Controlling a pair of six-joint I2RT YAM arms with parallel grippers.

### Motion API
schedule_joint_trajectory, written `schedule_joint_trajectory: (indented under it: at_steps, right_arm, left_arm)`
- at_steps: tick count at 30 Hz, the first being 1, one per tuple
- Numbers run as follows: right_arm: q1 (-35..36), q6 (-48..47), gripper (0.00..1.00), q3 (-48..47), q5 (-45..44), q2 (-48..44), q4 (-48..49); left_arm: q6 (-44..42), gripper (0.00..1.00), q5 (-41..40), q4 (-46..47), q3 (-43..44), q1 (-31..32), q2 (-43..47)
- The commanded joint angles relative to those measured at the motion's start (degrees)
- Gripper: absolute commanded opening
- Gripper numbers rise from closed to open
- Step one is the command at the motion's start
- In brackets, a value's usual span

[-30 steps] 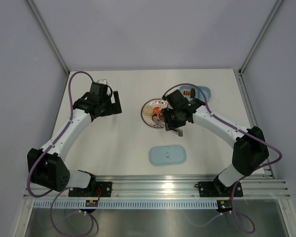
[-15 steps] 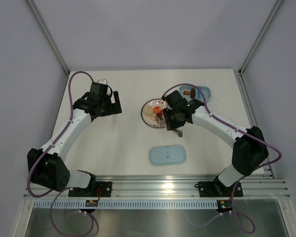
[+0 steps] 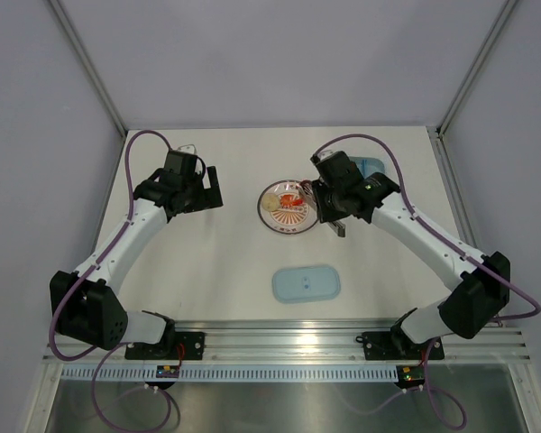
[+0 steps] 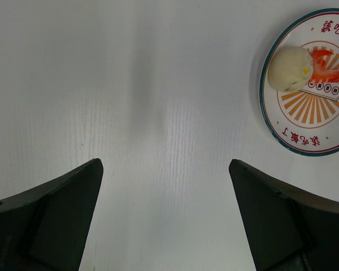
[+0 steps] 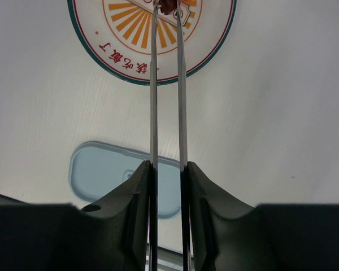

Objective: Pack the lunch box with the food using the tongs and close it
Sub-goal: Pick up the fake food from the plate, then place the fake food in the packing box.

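tongs (image 5: 154,84) clamped in right tool (image 5: 168,169), tips pinching brown food (image 5: 168,5), seen from right wrist and top external views; left tool (image 4: 164,164) gaping, empty.

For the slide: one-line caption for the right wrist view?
Right pincer clamps long slim silvery metal tongs, tips around a small dark reddish-brown food piece at the round white sunburst plate.

A flat white table (image 3: 225,262) sits between plain pale grey walls (image 3: 279,63). A long silver metal rail (image 3: 288,341) runs along its front.
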State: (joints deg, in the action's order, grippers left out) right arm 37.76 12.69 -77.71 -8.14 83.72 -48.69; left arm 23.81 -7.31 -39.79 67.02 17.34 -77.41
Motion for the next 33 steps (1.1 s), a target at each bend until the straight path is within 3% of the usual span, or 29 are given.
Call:
schedule_joint_trajectory:
  at_steps: [1, 6, 16, 33]
  right_arm:
    - [-4.0, 0.1, 0.15, -3.8, -5.0, -0.8, 0.0]
    - [-14.6, 1.3, 0.15, -6.0, -3.4, 0.3, 2.2]
    - [-24.6, 1.3, 0.15, -9.8, -3.3, 8.9, 3.7]
    - [-30.0, 0.1, 0.17, -8.9, -2.8, 13.6, 6.6]
  left_arm:
    - [-0.1, 0.99, -0.1, 1.9, 1.2, 0.0, 0.1]
    - [-0.3, 0.99, -0.2, 1.6, 1.1, 0.0, 0.6]
    - [-0.3, 0.99, -0.4, 1.4, 1.0, 0.0, 1.5]
    - [-0.3, 0.99, -0.3, 1.5, 0.4, -0.1, 1.8]
